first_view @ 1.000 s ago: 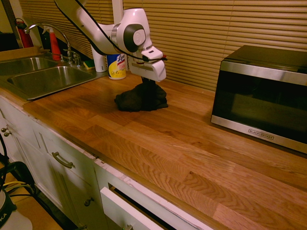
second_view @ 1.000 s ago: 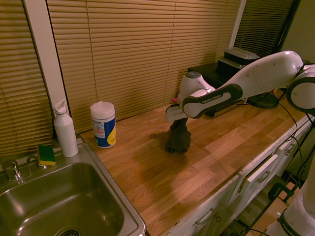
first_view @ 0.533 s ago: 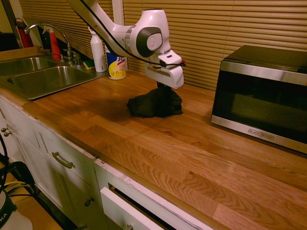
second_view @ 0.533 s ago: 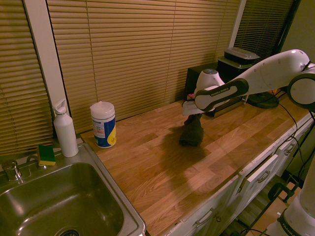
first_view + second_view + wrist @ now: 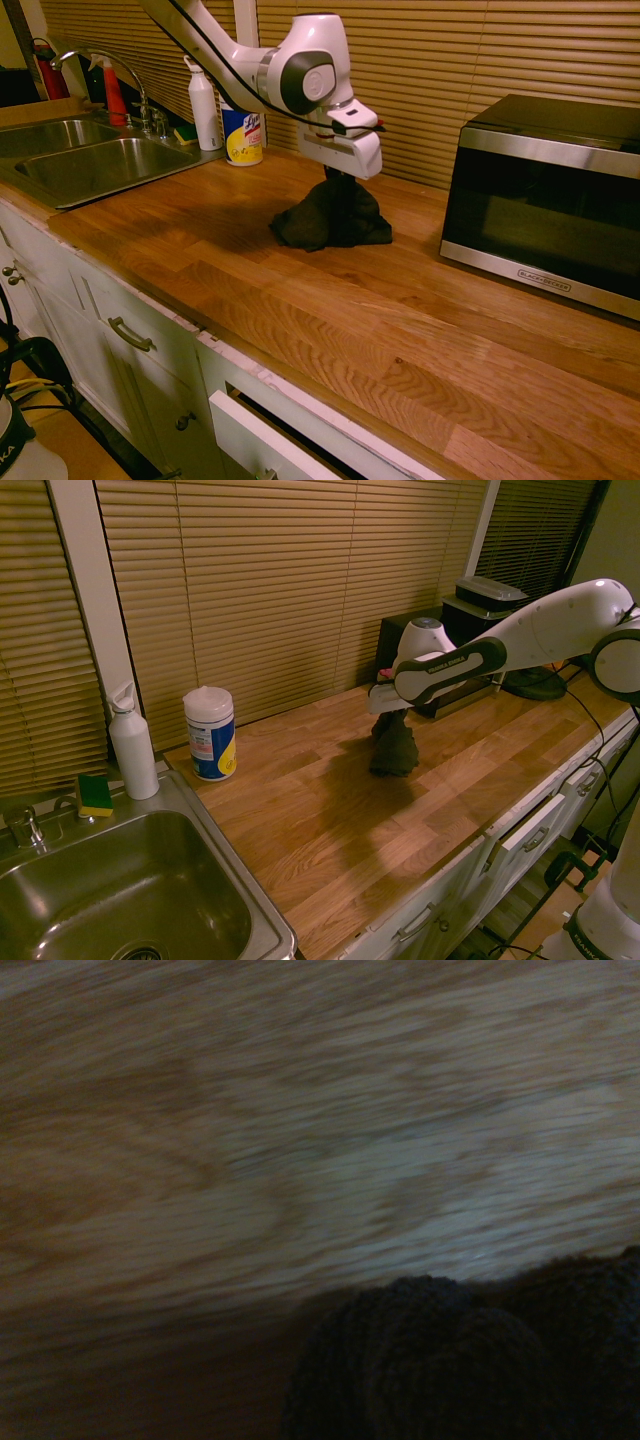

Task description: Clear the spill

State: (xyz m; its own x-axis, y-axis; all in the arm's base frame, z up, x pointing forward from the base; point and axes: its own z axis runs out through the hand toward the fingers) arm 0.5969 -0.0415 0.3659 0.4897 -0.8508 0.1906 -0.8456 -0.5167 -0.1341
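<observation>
Pinching dark cloth (image 5: 330, 218) in gripper (image 5: 341, 178) on countertop (image 5: 300, 300), between wipes canister (image 5: 243, 138) and microwave (image 5: 550, 200)
Leaves bare wood toward front edge (image 5: 205, 325); buries fingertips in folds; cannot make out or place spill

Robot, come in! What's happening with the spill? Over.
Gripper shut on cloth, cloth on counter. No spill visible in these views. Microwave nearby, not touching cloth.
</observation>
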